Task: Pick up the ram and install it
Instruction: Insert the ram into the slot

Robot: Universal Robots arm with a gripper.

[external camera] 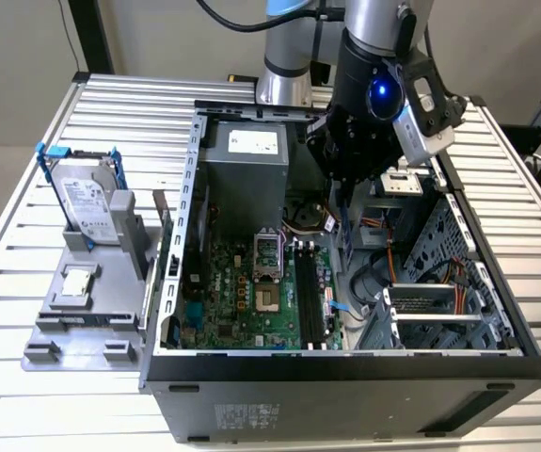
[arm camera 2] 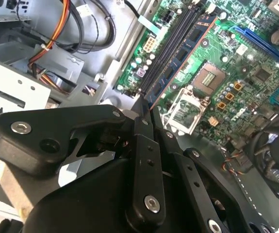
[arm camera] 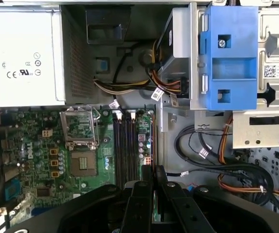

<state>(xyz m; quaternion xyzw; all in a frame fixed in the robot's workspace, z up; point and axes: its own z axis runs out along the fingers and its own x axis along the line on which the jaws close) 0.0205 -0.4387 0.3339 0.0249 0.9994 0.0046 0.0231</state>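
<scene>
Hanging over the open computer case (external camera: 345, 395) on the counter (external camera: 54, 414), with the tool (external camera: 339, 205) reaching down into its far middle part. Clamping the ram (arm camera 2: 180, 60) between fingers (arm camera 2: 141, 124) drawn nearly together, the tool (arm camera 2: 146, 112) gripping the stick around its middle. Holding the ram (arm camera: 151, 143) just above the motherboard (external camera: 242, 292), running alongside the black slots (arm camera: 127, 141) on the side away from the empty processor socket (arm camera: 83, 160). Sitting well apart on the left, outside the case, a silver hard drive (external camera: 91, 202) in a blue-clipped frame.
</scene>
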